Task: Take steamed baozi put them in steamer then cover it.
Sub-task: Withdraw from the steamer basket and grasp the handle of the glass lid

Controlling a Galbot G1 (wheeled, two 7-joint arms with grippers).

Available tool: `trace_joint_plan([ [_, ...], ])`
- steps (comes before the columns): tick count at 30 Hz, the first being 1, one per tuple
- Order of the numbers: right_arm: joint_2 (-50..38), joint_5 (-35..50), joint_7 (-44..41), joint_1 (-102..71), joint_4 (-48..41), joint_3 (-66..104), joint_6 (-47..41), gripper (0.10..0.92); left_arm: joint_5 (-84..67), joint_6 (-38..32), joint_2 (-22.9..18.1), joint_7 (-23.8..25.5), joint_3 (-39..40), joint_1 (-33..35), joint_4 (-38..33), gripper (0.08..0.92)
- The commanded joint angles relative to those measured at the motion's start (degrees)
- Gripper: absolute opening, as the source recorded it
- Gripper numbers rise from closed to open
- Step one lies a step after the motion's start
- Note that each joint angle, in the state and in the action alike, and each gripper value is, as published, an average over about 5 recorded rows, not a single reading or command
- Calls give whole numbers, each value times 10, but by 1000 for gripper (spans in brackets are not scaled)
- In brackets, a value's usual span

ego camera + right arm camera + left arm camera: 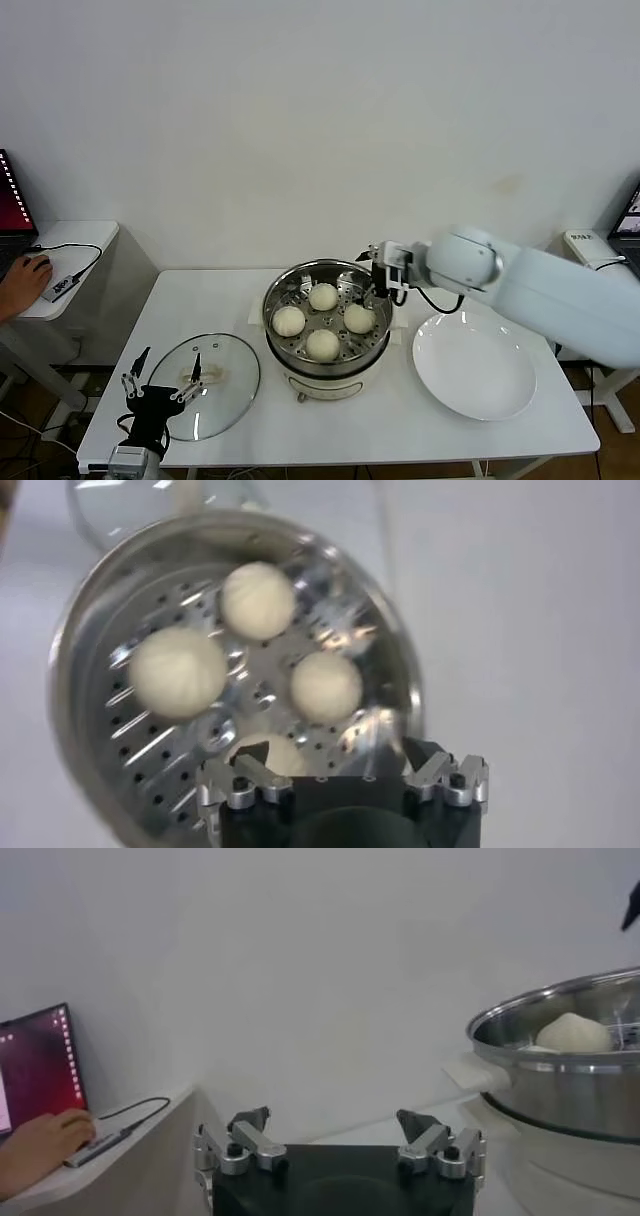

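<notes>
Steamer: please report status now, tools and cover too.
Right tool open above the steamer rim, empty. Four baozi on the tray. Cover on table, left tool open beside it. Nothing in the way.

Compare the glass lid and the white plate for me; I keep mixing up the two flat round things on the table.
The cover is clear glass with a metal rim and a cream handle; the white plate is opaque, plain and has no handle. The cover lies on the steamer's left, by the open left gripper; the plate lies on its right, below the right arm. Both are round, flat on the table and hold nothing.
</notes>
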Motion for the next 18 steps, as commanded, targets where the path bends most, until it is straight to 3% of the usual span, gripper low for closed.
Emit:
trace_joint_plan([
  [1, -58, -43, 223, -427, 56, 394, 176, 823, -1, -10, -3, -1, 1, 2, 7, 823],
  [10, 147, -157, 180, -753, 63, 755, 322, 823, 17, -25, -8, -8, 12, -1, 36, 823],
  [18, 358, -153, 79, -877, 94, 964, 337, 823, 163, -51, 1, -19, 18, -4, 84, 823],
])
